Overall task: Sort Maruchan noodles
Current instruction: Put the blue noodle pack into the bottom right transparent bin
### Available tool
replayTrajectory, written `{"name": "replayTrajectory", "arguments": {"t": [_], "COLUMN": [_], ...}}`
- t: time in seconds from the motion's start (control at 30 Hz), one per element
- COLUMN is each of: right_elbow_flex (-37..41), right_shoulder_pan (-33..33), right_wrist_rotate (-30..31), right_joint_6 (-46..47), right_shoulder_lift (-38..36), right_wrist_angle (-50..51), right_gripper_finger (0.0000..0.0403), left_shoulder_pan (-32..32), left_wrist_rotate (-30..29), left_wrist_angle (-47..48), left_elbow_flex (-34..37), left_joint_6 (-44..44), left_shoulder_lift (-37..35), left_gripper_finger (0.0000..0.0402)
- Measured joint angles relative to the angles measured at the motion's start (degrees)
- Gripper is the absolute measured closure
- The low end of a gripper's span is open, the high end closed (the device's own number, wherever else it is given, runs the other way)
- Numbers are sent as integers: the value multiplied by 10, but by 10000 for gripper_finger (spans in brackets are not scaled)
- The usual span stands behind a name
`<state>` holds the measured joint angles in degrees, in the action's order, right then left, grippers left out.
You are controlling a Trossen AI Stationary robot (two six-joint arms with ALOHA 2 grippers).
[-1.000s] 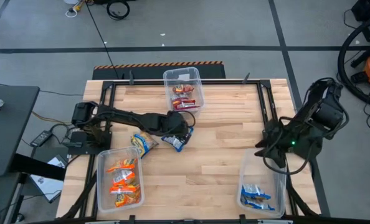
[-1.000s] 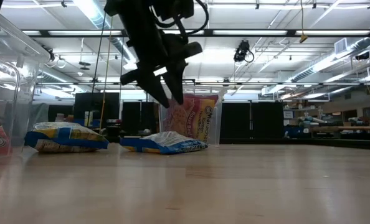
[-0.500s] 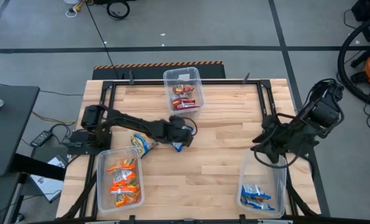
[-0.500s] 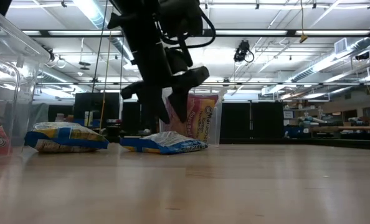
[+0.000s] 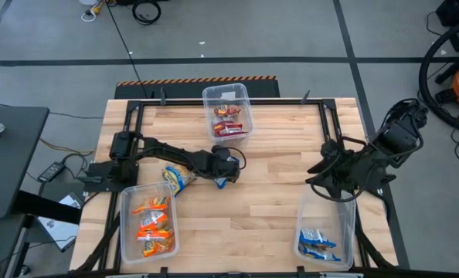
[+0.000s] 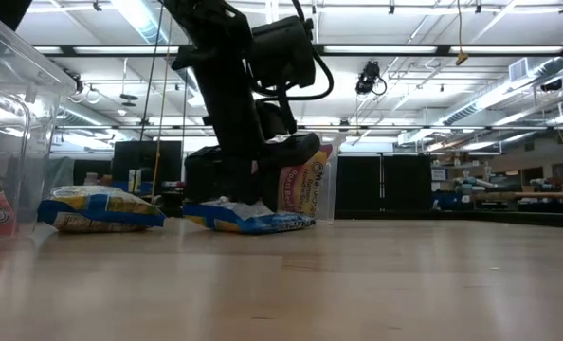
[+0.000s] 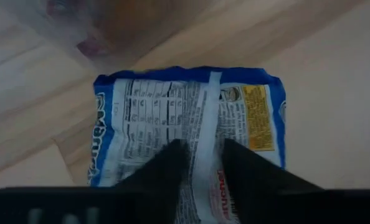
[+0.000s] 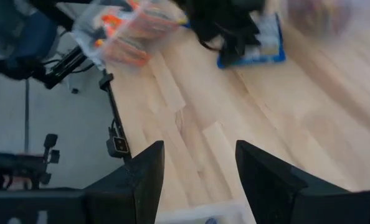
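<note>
A blue ramen packet (image 5: pixel 216 180) lies flat on the table near its middle, printed back up; it also shows in the low view (image 6: pixel 263 220). My left gripper (image 5: pixel 223 174) is down on it, closing on its middle. A second blue and yellow packet (image 5: pixel 177 178) lies on the table to its left. My right gripper (image 5: pixel 324 182) hangs open and empty at the table's right side, above the far end of the clear bin (image 5: pixel 345 224) that holds blue packets. My left gripper comes from above, pointing down, onto the packet's upturned back (image 7: pixel 247 106). Its two fingers (image 7: pixel 169 163) stand close together on either side of the long back seam (image 7: pixel 205 121) and are closing on that middle strip. The packet lies flat on the table.
A clear bin of orange packets (image 5: pixel 124 224) stands at the near left. A clear bin of red packets (image 5: pixel 206 104) stands at the far middle. Black rails (image 5: pixel 323 123) run along the table's sides. Bare wood lies between the packets and the right bin.
My left gripper has come down from above the blue packet onto it; the packet has stayed flat where it was. My right gripper has swung a little toward the table's left, still open.
</note>
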<state>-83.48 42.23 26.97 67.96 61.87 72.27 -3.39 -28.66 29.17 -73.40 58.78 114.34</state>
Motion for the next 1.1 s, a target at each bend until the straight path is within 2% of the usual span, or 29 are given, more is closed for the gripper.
{"name": "replayTrajectory", "arguments": {"t": [0.1,0.17,0.2,0.33,0.5,0.6,0.67,0.73,0.9,1.0,1.1], "right_elbow_flex": [0,0,0,0,0,11,24,31,33,33,33], "right_shoulder_pan": [-5,-4,-4,-6,-16,-26,-36,-48,-92,-117,-129], "right_wrist_rotate": [14,55,79,133,133,162,169,169,140,116,112], "right_joint_6": [-101,-170,-202,-298,-427,-499,-556,-613,-719,-789,-853], "right_shoulder_lift": [0,3,4,14,39,64,80,98,131,132,125], "right_wrist_angle": [-40,-57,-65,-76,-63,-67,-71,-72,-112,-175,-236], "right_gripper_finger": [199,199,199,199,199,201,201,201,200,199,194], "left_shoulder_pan": [7,12,14,15,-16,-30,-32,-31,-29,-32,-29], "left_wrist_rotate": [22,25,28,83,118,116,134,170,264,269,269], "left_wrist_angle": [2,2,3,19,-4,-66,-120,-171,-260,-271,-272], "left_elbow_flex": [-1,-1,-1,0,1,1,0,0,-1,-1,0], "left_joint_6": [-39,-55,-58,-74,-124,-228,-317,-377,-449,-473,-447], "left_shoulder_lift": [0,0,-1,-32,-124,-178,-207,-227,-253,-252,-251], "left_gripper_finger": [341,383,388,392,397,398,399,399,400,400,400]}}
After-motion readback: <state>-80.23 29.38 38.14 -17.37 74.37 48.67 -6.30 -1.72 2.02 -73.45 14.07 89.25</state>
